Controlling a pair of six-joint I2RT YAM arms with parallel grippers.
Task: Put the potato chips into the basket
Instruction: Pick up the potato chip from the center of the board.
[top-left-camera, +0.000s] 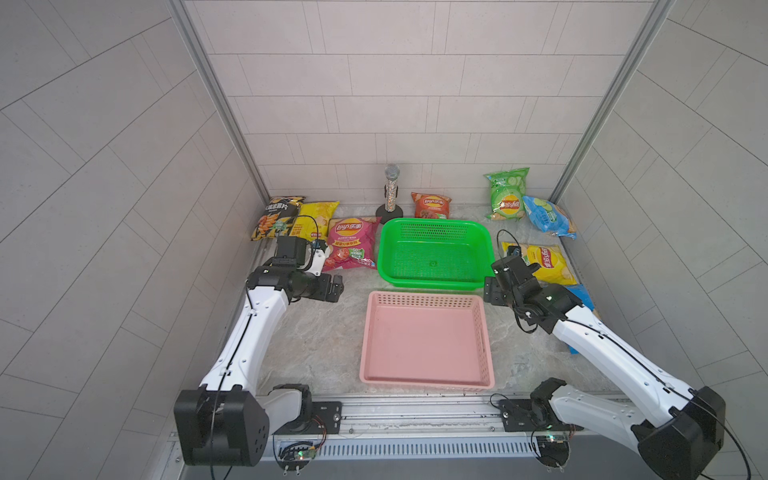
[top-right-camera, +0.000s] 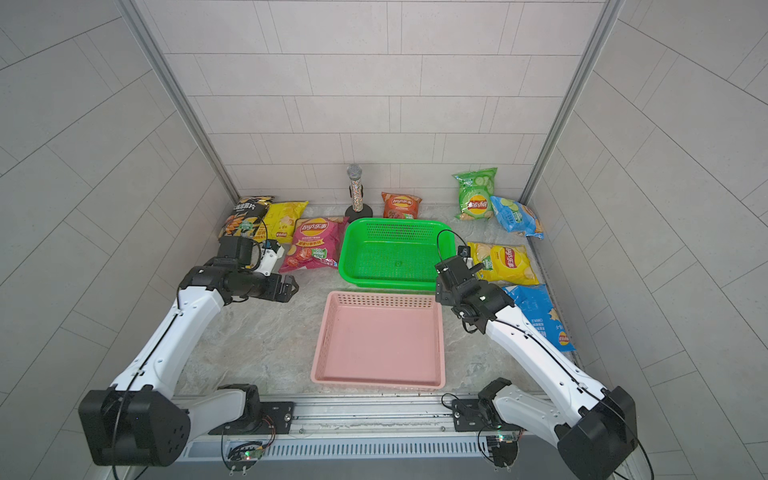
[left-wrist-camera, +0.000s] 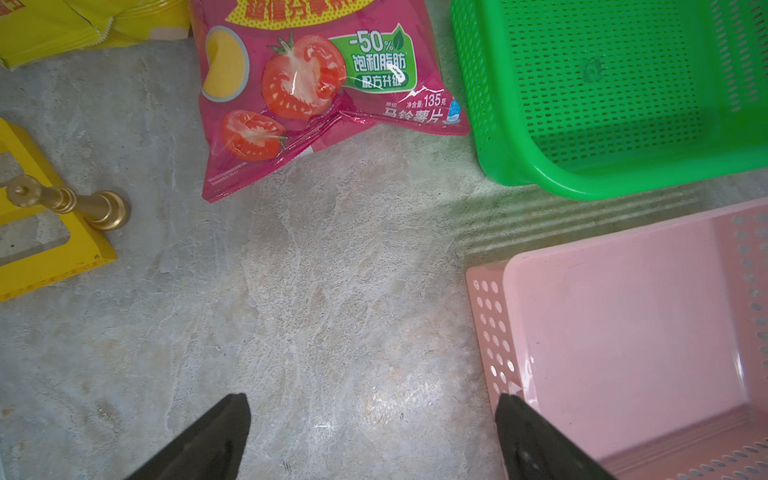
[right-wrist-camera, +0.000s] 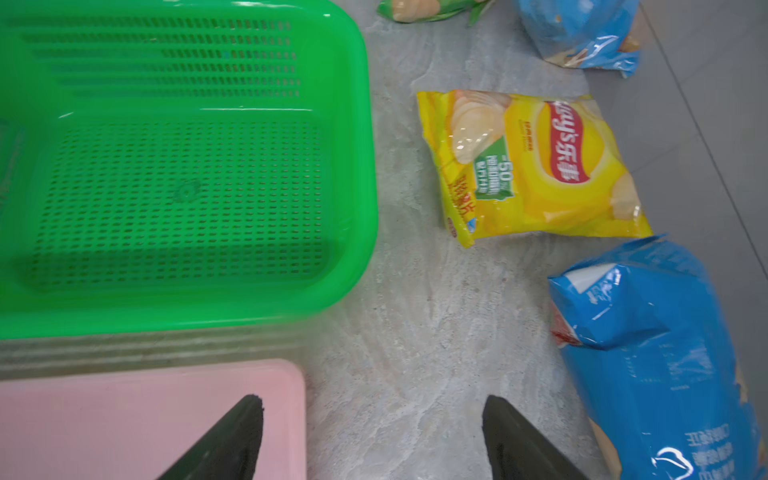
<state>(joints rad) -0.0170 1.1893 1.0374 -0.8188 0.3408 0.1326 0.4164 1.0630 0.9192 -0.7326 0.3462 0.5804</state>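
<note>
Green basket (top-left-camera: 434, 253) and pink basket (top-left-camera: 426, 340) sit empty mid-worktop (top-left-camera: 324, 332) in both top views. The potato chip bags (top-left-camera: 431, 205) lie outside them, along the far and side edges.

Left wrist view: left claw (left-wrist-camera: 372, 415) gapes empty, with the magenta tomato bag (left-wrist-camera: 307, 95) ahead.

Right wrist view: right claw (right-wrist-camera: 372, 411) is spread and empty. The yellow Lay's bag (right-wrist-camera: 532, 166) lies ahead toward the right edge, nearest this arm.

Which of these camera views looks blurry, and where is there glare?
Right wrist view: the green basket and pink basket are smeared, the yellow chip bag crisper. Left wrist view: sharp, with white glare streaks on the magenta chip bag. Both top views: sharp and evenly lit.
</note>
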